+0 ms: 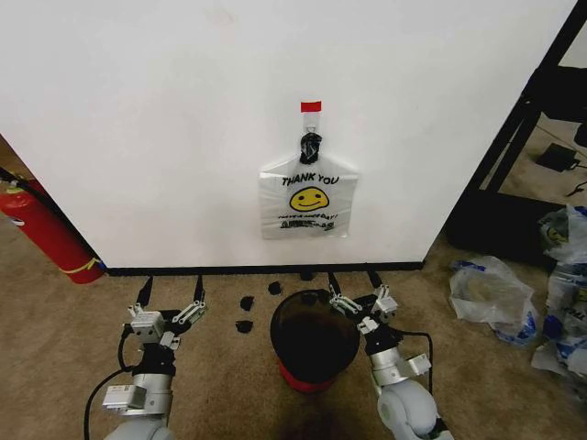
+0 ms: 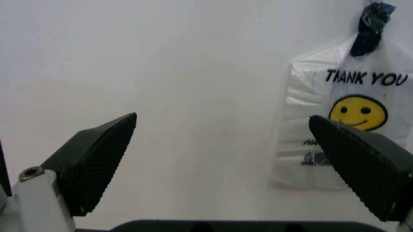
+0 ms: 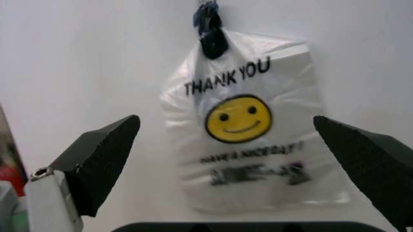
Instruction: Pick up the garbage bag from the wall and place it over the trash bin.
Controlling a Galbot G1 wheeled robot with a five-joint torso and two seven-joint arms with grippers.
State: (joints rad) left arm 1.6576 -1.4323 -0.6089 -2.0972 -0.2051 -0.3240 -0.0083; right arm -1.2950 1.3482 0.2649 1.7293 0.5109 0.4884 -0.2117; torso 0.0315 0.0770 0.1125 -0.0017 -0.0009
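Left gripper (image 1: 171, 291): jaws spread wide, nothing between them; well above the carpet, left of the trash bin, aimed at the wall.
Right gripper (image 1: 352, 279): jaws also wide apart and empty; just beside the bin's right rim, facing the bag.
Trash bin (image 1: 315, 343): black, round, red base; on the carpet between the two arms, near the wall.
Garbage bag (image 1: 308, 195): white, THANK YOU print and yellow smiley; hangs flat on the wall by a dark knot under a red tape strip (image 1: 311, 106), above the bin, apart from both grippers.
Wall (image 1: 165, 128): plain white, black baseboard.
Fire extinguisher (image 1: 48, 234): red, leaning at far left.
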